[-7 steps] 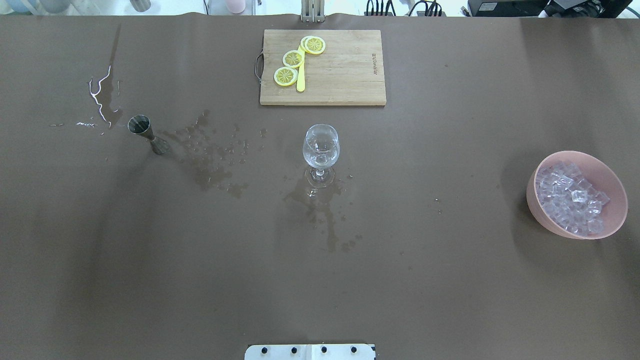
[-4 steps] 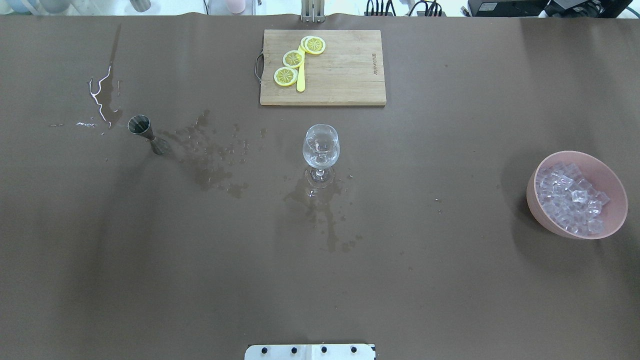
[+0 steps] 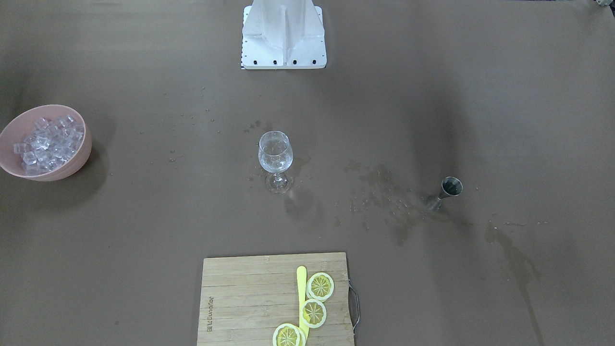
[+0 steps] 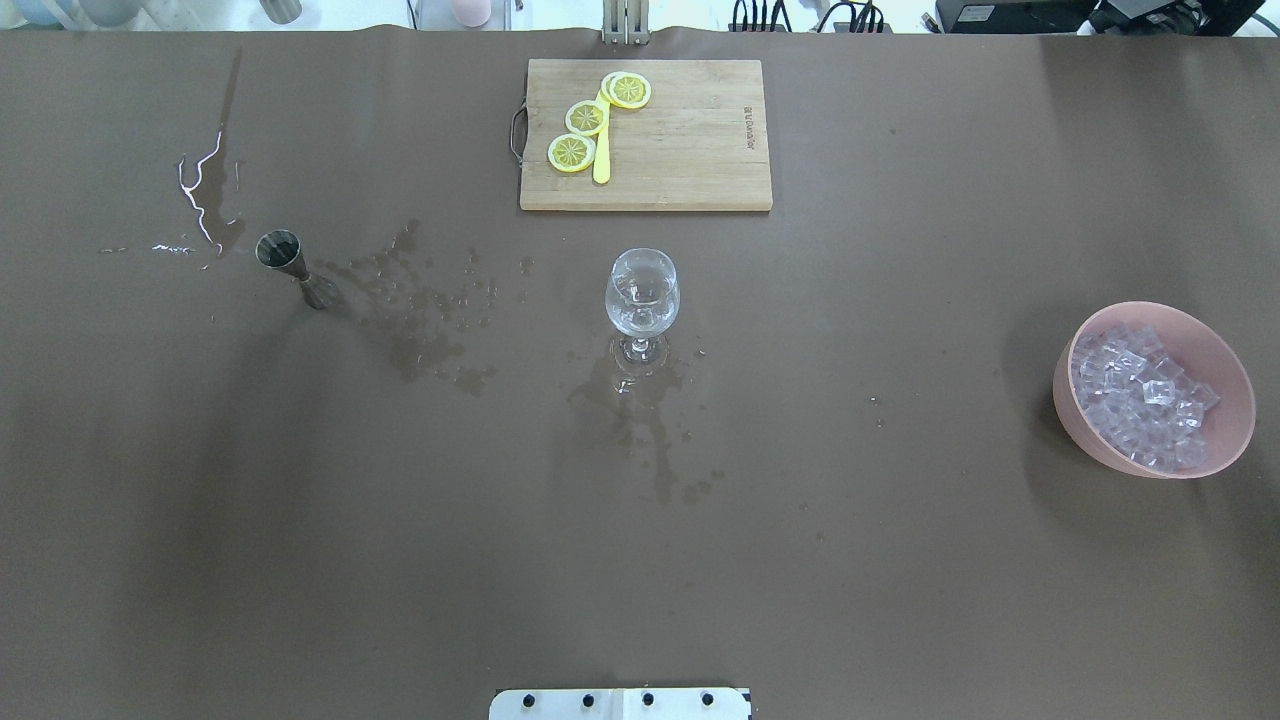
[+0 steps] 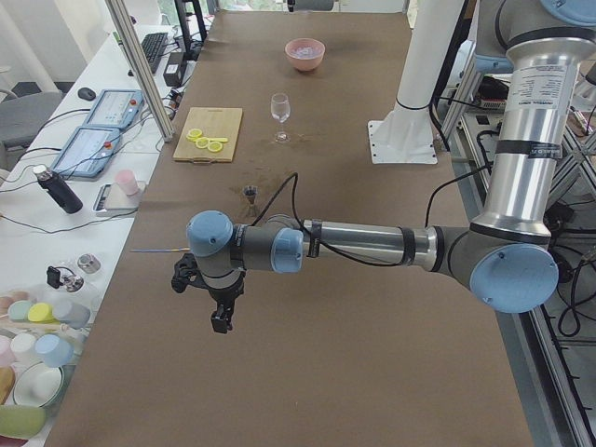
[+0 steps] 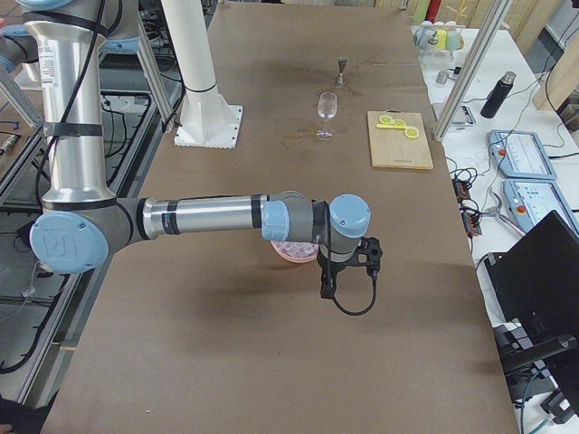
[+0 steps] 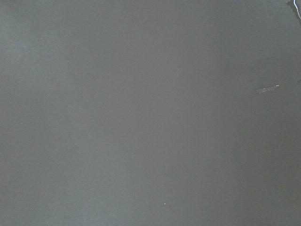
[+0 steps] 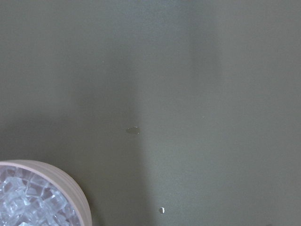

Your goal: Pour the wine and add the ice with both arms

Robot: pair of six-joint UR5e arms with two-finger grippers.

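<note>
Since nothing on the surface has moved, the ice waits in its bowl. The left pincer and right pincer hang off to the sides, and I cannot tell if they are open or closed.

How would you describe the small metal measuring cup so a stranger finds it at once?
Find the wooden cutting board, then the wine glass in the middle. To the robot's left of the glass, past wet stains, stands the measuring cup: the only dark metal, hourglass-shaped thing.
</note>
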